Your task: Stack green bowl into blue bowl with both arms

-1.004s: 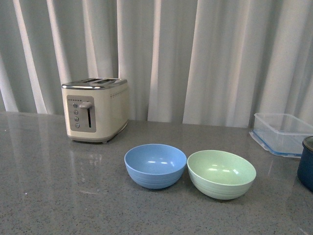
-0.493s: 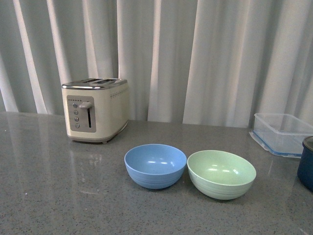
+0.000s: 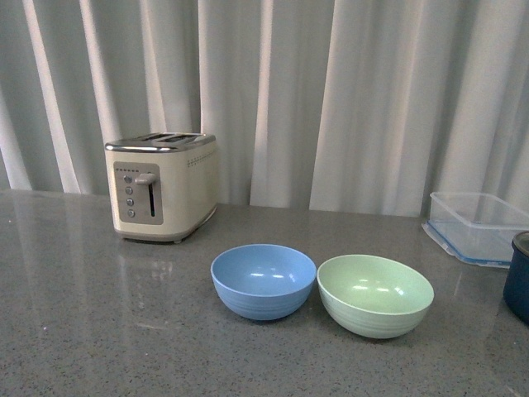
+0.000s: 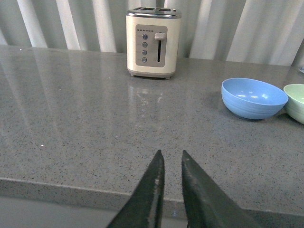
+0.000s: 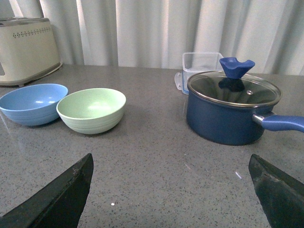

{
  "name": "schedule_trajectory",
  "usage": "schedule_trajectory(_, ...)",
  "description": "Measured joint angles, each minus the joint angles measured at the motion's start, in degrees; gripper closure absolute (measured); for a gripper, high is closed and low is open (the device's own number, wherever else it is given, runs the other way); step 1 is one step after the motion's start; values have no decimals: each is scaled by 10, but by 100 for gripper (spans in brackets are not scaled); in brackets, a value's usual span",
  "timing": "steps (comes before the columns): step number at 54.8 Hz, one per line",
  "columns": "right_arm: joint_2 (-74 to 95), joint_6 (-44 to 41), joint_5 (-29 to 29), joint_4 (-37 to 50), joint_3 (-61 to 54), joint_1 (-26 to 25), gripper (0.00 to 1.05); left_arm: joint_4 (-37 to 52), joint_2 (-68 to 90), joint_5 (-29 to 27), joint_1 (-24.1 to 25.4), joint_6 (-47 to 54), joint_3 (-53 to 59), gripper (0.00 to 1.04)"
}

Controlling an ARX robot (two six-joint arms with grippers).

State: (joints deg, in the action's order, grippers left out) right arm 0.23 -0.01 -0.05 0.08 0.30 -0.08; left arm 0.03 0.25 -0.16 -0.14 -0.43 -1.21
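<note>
My two arms hang back at the near edge of the grey speckled bench (image 3: 99, 314), and neither shows in the front view. My left end effector (image 4: 171, 153) is drawn nearly closed, only a thin slit between its two dark fingers, and it grips nothing; it hovers above the bench edge, well apart from both bowls. My right end effector (image 5: 171, 156) is spread wide and released, one finger at each lower corner of its wrist view, with bare bench between them. The green bowl (image 3: 375, 294) sits upright and empty on the bench, just to the right of the blue bowl (image 3: 263, 280), which is also upright and empty. Their rims seem to meet, and neither is inside the other. Behind the blue bowl, toward my left, stands a cream toaster (image 3: 162, 186) with its lever facing me. On my far right a dark navy pot (image 5: 228, 114) with a glass lid and a blue knob rests on the bench, and a clear box (image 3: 478, 225) lies just behind it. Pale curtains (image 3: 331, 99) hang along the back.
</note>
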Motion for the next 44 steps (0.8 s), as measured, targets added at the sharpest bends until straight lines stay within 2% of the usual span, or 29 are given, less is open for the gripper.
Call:
schedule_trajectory(4, 0, 0, 0, 0, 0, 0, 10, 0, 0, 0, 0, 0, 0, 75)
schedule_trajectory(10, 1, 0, 0, -1, 0, 0, 10, 0, 0, 0, 0, 0, 0, 49)
schedule_trajectory(15, 203, 23, 1, -256, 134, 34, 10, 0, 0, 1, 0, 0, 0, 27)
schedule_trajectory(17, 282, 30, 11, -286, 171, 57, 10, 0, -1, 1, 0, 0, 0, 18)
schedule_trajectory(20, 371, 38, 24, -276, 215, 86, 10, 0, 0, 0, 0, 0, 0, 6)
schedule_trajectory(31, 582, 83, 45, -225, 365, 143, 10, 0, 0, 0, 0, 1, 0, 7)
schedule_trajectory(44, 766, 158, 42, -208, 521, 150, 10, 0, 0, 0, 0, 1, 0, 7)
